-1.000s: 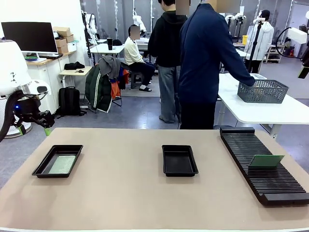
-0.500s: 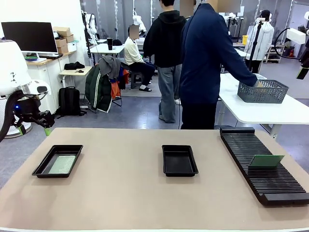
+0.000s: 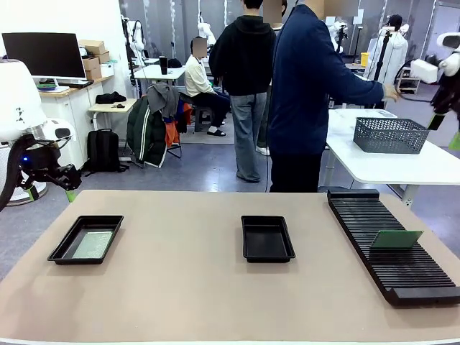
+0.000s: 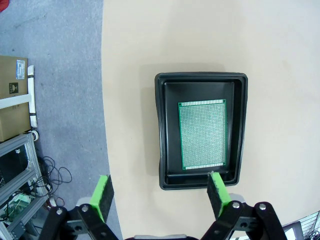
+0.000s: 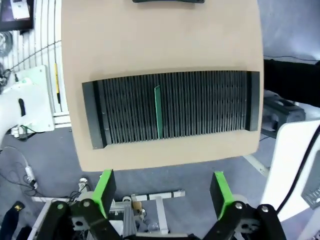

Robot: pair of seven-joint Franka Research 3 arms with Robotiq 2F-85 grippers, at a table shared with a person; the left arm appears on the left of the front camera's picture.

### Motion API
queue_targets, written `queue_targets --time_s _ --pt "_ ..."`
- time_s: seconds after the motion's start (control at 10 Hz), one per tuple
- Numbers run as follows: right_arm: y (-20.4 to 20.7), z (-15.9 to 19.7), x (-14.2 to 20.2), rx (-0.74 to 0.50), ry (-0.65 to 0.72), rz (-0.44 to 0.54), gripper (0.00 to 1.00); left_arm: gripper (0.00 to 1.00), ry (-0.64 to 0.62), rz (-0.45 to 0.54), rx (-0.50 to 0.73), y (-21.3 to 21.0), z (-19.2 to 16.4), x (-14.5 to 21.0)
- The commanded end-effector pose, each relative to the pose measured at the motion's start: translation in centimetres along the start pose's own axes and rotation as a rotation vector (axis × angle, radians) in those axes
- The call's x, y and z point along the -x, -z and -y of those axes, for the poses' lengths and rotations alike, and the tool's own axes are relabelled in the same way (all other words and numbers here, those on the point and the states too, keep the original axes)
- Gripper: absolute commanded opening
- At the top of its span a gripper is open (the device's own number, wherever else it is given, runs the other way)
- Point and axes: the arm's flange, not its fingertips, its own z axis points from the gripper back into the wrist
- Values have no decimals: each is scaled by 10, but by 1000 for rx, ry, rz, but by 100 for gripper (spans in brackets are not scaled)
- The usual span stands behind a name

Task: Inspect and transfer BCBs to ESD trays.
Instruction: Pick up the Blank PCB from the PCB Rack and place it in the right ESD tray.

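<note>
Black ESD trays sat well apart on the tan table. The left ESD tray was near the table's left side and held the flat BCB. That board lay flat on the tray floor, pale green, with its dotted grid face up. In the left wrist view it sat off-centre, with bare floor along its sides. The middle ESD tray was at table centre and showed bare black floor.

The racked BCB stood on edge in a slot of the long black slotted rack on the table's right side. It leaned back slightly in the front view. In the right wrist view it read as a thin green line between the ribs.

The left gripper hung raised by the table's far left corner, and its camera looked down on the left ESD tray. Its fingers were spread wide, with nothing held.

The right gripper was high up beyond the table's right edge, looking down at the rack. Its fingers were also spread wide, with nothing between them.

A person in a dark blue top stood at the far side with their back turned. One arm stretched out above a grey mesh basket on a white table.
</note>
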Motion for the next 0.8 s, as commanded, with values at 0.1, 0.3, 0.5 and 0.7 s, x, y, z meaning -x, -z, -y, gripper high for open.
queue_targets --time_s 0.1,0.3,0.5,0.7 --pt "57 -2 -2 24 -98 -34 100 100 -1 -1 -1 0 0 1" --pt "97 -6 -5 34 -130 -35 100 100 -1 -1 -1 0 0 1" --pt "124 -16 -5 37 -119 -39 100 100 -1 -1 -1 0 0 1" --pt "150 -25 -3 58 -121 -41 100 100 -1 -1 -1 0 0 1"
